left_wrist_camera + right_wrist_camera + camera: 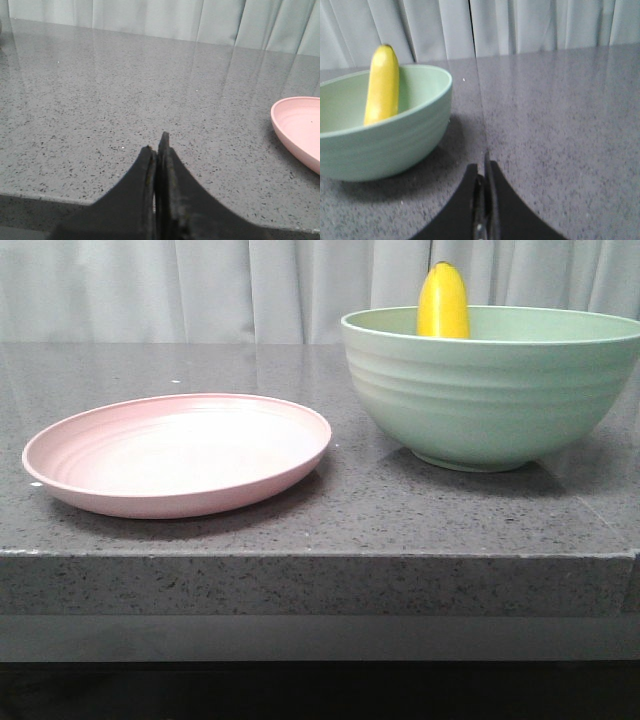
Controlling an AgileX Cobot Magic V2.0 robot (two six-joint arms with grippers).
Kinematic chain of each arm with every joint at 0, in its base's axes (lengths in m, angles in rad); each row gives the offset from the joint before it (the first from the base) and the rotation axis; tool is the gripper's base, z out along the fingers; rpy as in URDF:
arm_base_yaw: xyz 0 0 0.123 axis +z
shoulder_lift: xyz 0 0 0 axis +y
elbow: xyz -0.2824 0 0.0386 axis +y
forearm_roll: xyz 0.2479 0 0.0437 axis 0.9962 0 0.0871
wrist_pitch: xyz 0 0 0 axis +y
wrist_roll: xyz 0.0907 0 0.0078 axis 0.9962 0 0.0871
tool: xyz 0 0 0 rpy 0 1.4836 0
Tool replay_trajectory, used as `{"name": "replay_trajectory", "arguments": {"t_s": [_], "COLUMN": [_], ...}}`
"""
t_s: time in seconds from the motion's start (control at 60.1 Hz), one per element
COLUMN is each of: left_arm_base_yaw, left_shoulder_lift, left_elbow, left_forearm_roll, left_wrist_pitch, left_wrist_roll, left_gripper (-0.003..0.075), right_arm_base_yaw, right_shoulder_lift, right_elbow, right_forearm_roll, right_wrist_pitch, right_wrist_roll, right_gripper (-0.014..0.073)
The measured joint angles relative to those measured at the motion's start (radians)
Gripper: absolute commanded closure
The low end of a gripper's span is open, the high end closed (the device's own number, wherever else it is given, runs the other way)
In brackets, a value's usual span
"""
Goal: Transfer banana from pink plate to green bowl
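toward the bench's right edge, the banana (443, 302) leans inside the green bowl (500, 390), leaving the pink plate (180, 453) bare; left gripper (157, 146) and right gripper (485, 167) sit closed, empty, apparently finished.

You've got one banana (443, 302), one green bowl (495, 390) and one pink plate (178, 453), all on one table (330, 530). That's three loose items total. You also have two end effectors: one left end effector (158, 150) and one right end effector (485, 172), each showing two fingers. One curtain (200, 285) hangs behind.
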Motion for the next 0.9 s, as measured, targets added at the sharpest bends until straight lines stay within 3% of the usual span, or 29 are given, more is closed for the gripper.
{"name": "replay_trajectory", "arguments": {"t_s": [0.183,0.898], "left_arm_base_yaw": [0.000,0.000], "left_shoulder_lift": [0.000,0.000], "left_elbow": [0.000,0.000], "left_forearm_roll": [0.000,0.000], "left_wrist_pitch": [0.000,-0.001], "left_wrist_roll": [0.000,0.000], "left_gripper": [0.0741,0.0741], "right_arm_base_yaw": [0.000,0.000], "right_shoulder_lift": [-0.094,-0.101], "right_elbow": [0.091,0.096], "right_forearm_roll": [-0.001,-0.001], "right_wrist_pitch": [-0.002,0.037], "right_wrist_roll": [0.006,0.006], "right_gripper": [0.0662,0.0662]}}
